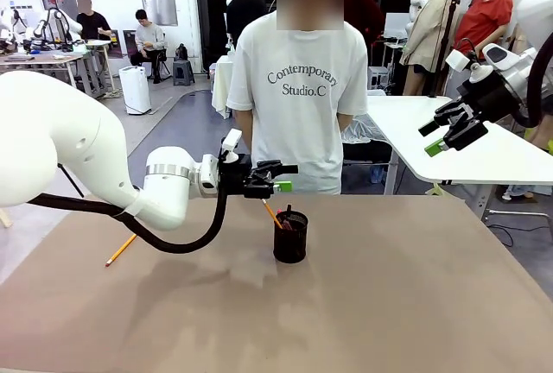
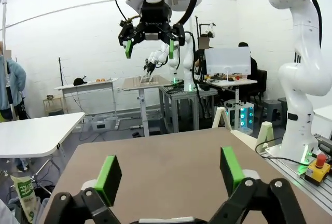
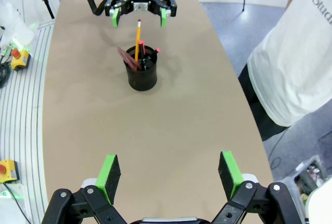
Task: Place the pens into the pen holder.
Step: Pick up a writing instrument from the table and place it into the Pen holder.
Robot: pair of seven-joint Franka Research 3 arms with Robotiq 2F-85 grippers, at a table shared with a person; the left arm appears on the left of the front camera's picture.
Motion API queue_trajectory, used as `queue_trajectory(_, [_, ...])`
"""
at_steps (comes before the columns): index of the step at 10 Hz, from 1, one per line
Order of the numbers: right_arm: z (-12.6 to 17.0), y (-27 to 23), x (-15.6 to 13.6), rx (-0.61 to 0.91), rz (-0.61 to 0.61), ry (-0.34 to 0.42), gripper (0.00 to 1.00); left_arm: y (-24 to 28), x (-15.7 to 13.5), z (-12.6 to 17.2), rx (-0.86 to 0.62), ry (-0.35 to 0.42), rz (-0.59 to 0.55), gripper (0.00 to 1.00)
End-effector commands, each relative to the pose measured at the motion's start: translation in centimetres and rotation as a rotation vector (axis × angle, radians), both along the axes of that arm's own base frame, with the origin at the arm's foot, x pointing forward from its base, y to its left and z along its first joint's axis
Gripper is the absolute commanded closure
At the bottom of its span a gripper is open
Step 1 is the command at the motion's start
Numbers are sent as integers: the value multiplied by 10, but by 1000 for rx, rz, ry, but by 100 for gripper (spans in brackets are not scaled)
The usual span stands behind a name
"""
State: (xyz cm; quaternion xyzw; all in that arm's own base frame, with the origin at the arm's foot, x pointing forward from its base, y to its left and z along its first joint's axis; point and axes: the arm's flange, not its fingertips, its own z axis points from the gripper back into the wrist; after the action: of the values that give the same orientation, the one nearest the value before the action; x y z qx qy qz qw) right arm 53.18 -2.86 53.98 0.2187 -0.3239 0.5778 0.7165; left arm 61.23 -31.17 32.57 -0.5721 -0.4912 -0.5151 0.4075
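Hovering close above pen holder [image 1: 290, 237], left gripper [image 1: 285, 178] wide, empty, likely clear of leaning orange pencil [image 3: 138, 40]. Brownish-red pencil [image 3: 126, 57] and black pen [image 3: 154, 52] also inside. Yellow pencil [image 1: 121, 249] lies flat, well apart, likely next. Right gripper [image 1: 432, 138] parked high, wide.

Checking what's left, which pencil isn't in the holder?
The yellow pencil lying flat on the table's left side; the other pens stand in the holder.

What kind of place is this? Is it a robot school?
Probably a robot lab or workshop. The white left arm and right arm stand at a brown table, a red emergency stop button sits beside it, and people sit at worktables farther back.
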Motion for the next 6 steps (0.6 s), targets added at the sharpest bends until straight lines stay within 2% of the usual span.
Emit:
queue_trajectory(1, [3, 2, -3, -11, -14, 18, 0, 0, 0, 1, -22, 5, 6, 0])
queue_trajectory(6, [3, 2, -3, -11, -14, 18, 0, 0, 0, 1, -22, 5, 6, 0])
